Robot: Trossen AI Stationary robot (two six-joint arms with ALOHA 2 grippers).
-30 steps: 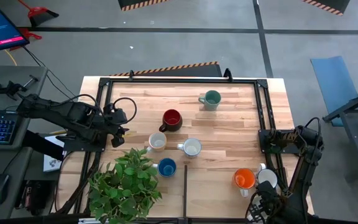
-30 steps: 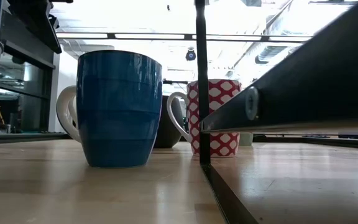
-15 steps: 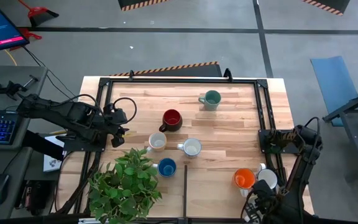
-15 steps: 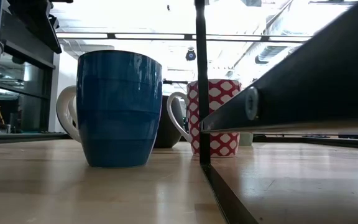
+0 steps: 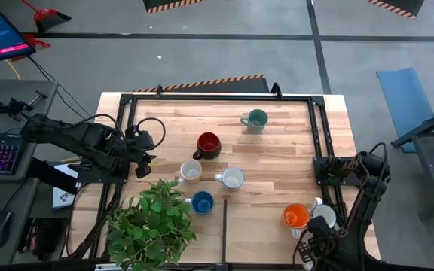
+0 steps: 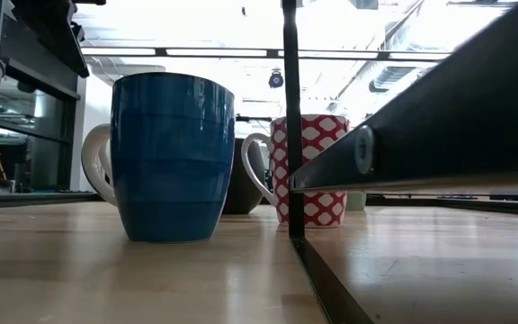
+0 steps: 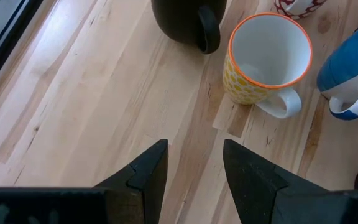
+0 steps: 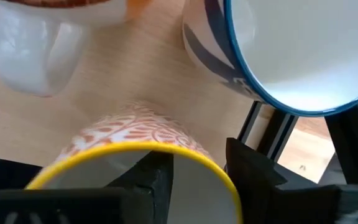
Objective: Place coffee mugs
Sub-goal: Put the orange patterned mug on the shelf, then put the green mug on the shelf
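Several coffee mugs stand upright on the wooden table (image 5: 277,162): green (image 5: 256,120), dark red (image 5: 208,144), cream (image 5: 191,172), white (image 5: 233,179), blue (image 5: 202,202), orange (image 5: 296,217) and a blue-rimmed white one (image 5: 324,216). My right gripper (image 8: 199,171) is at the near right corner, open over a yellow-rimmed patterned mug (image 8: 135,134). One finger is inside its rim and the other outside. My left gripper (image 7: 194,162) waits open above bare wood at the table's left edge, short of the cream mug (image 7: 269,59). My right gripper comes down from above over the yellow-rimmed mug, with the mug's wall near the rim (image 8: 219,171) between its open fingers. I cannot tell whether either finger touches it.
A leafy potted plant (image 5: 153,226) fills the near left. A black frame rail (image 5: 319,135) runs along the table's sides, close to my right gripper. In the low view the blue mug (image 6: 173,157) and a red-and-white patterned mug (image 6: 317,171) stand near a black post (image 6: 290,117).
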